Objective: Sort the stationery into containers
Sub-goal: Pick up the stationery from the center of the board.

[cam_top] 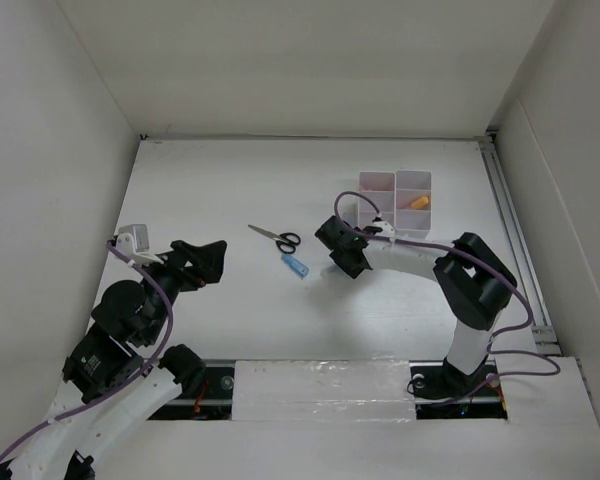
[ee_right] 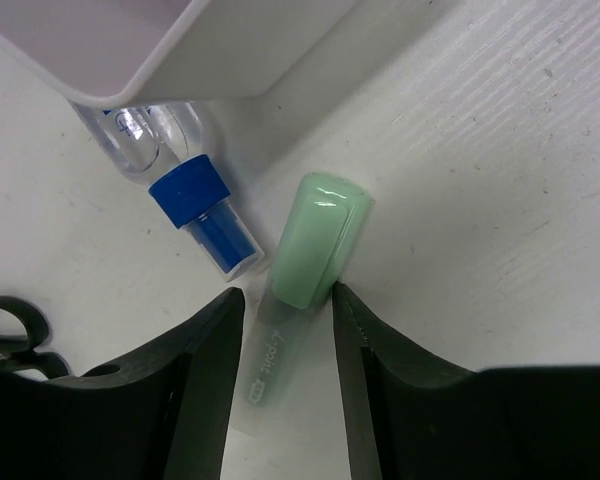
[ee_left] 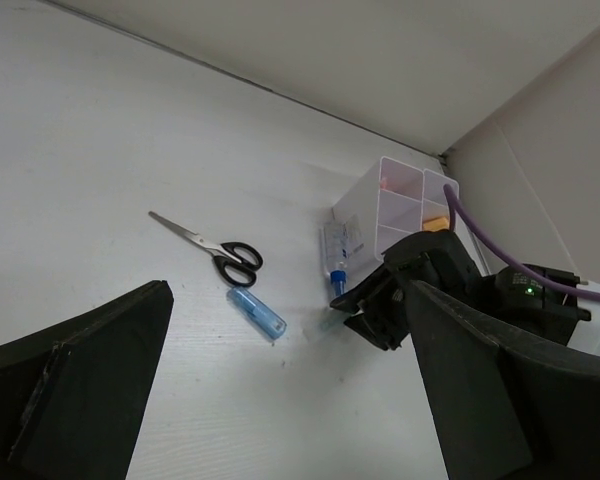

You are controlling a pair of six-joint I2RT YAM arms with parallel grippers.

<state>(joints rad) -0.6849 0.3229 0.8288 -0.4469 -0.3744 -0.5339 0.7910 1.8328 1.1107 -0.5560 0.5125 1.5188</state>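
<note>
A green marker [ee_right: 315, 240] lies on the table between the fingers of my right gripper [ee_right: 288, 300]. The right finger presses its cap and the left finger sits close beside its barrel, so the jaws are closing on it. A blue-capped bottle [ee_right: 190, 200] lies just left of it, against the white organiser [ee_right: 180, 50]. In the top view the right gripper [cam_top: 342, 250] is low at the organiser's [cam_top: 395, 178] near left corner. Black-handled scissors [cam_top: 277, 237] and a short blue tube [cam_top: 296, 265] lie further left. My left gripper [cam_top: 218, 262] hovers open, well left of them.
An orange marker [cam_top: 418, 202] lies in a right-hand compartment of the organiser. A metal rail [cam_top: 515, 230] runs along the table's right edge. White walls close in the left, back and right sides. The right arm's purple cable [ee_left: 500, 250] arches over its wrist.
</note>
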